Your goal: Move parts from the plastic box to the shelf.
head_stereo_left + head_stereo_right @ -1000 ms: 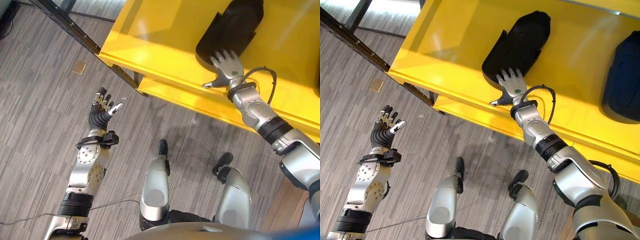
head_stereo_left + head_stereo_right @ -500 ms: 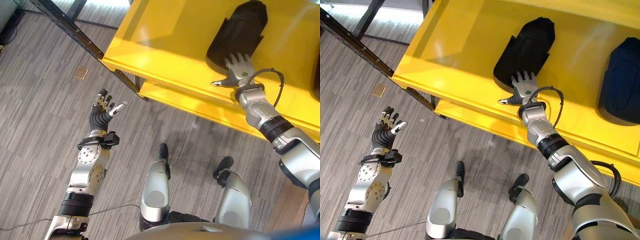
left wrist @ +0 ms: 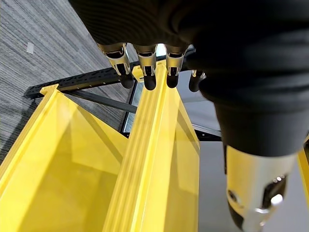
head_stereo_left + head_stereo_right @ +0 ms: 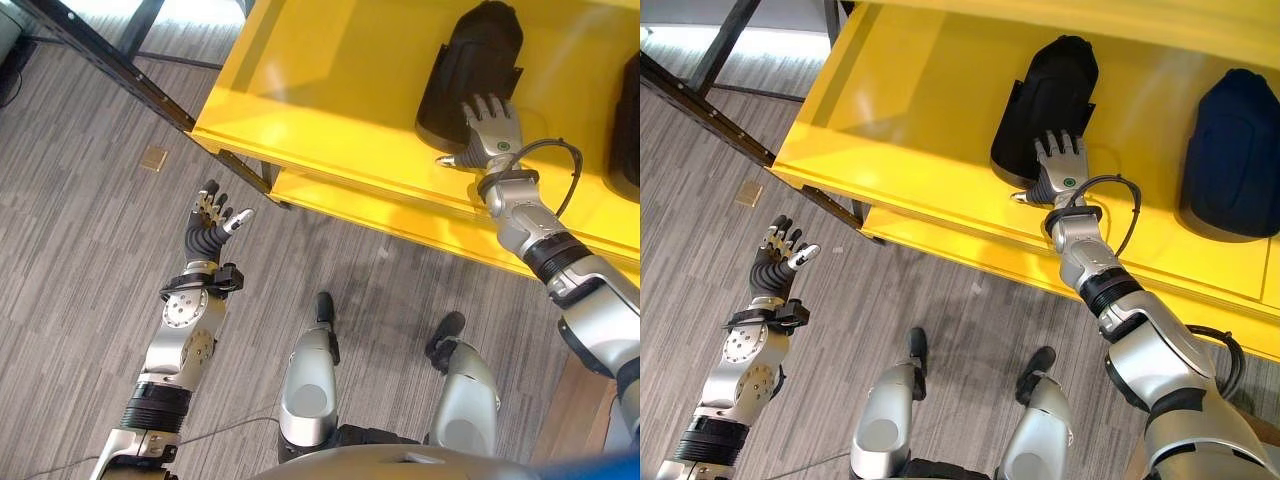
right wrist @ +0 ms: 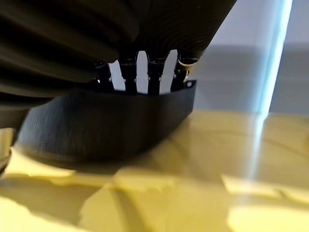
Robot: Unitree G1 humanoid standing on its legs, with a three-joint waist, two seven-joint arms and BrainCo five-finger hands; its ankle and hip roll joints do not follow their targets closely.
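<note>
A black moulded part [image 4: 1045,95] lies on a middle level of the yellow shelf [image 4: 330,80], near its front edge. My right hand [image 4: 1060,170] rests on the part's near end, open. Its straight fingers [image 5: 128,72] lie flat over the part's rim [image 5: 106,130]. A second dark part [image 4: 1230,150] lies further right on the same level. My left hand [image 4: 210,215] hangs open over the floor, left of the shelf, holding nothing. Its fingers [image 3: 145,72] point toward the shelf's yellow edge [image 3: 145,159].
Below the middle level juts a lower yellow ledge [image 4: 400,215]. A black metal frame bar [image 4: 100,60] runs diagonally along the shelf's left side. A small tan square [image 4: 153,158] lies on the grey striped floor.
The view has shifted. My right hand has reached further onto the black part, which now lies turned a little more toward the back of the shelf. The left hand has hardly moved.
</note>
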